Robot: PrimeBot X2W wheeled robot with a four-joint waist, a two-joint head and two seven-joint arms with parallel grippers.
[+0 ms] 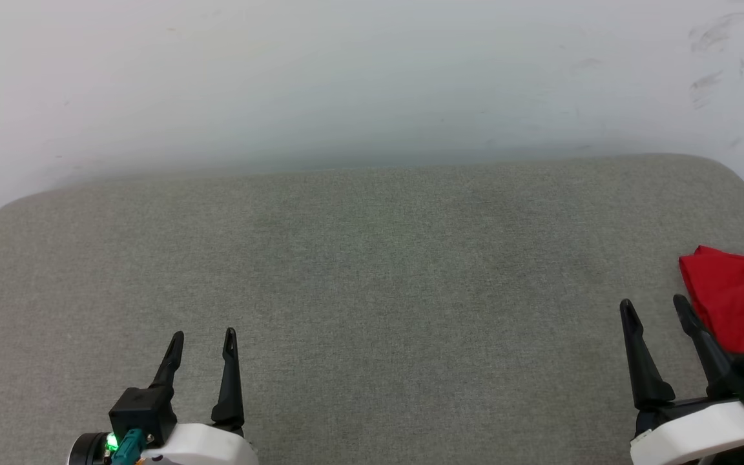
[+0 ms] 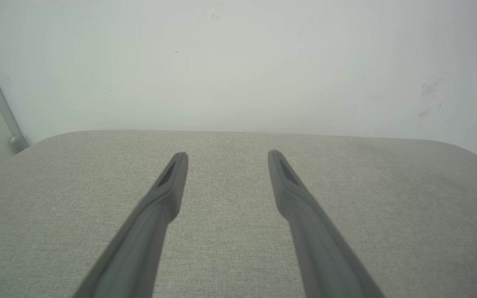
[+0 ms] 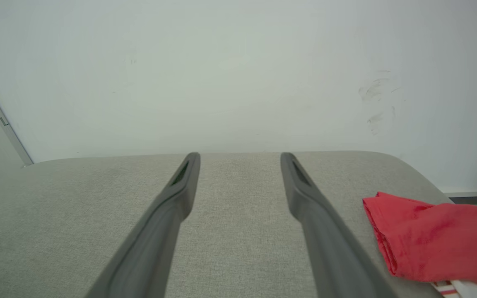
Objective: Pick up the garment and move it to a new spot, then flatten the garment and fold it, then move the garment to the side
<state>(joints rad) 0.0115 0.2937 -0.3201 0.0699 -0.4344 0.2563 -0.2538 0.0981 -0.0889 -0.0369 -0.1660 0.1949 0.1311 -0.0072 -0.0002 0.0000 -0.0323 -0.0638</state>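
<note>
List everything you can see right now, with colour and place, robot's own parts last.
garment: one, red with white-and-red striped trim peeking out, folded, right end of the padded surface
padded surface: one, grey fabric, across the foreground
wall: one, white, behind the surface
scuff marks: a few, dark grey, upper right of the wall
left gripper: one, dark fingers apart, lower left over the surface
right gripper: one, dark fingers apart, lower right, just left of the garment

The grey cushion [image 1: 372, 290] lies open to passage, save at its right edge where the garment [image 1: 740, 297] sits.
</note>
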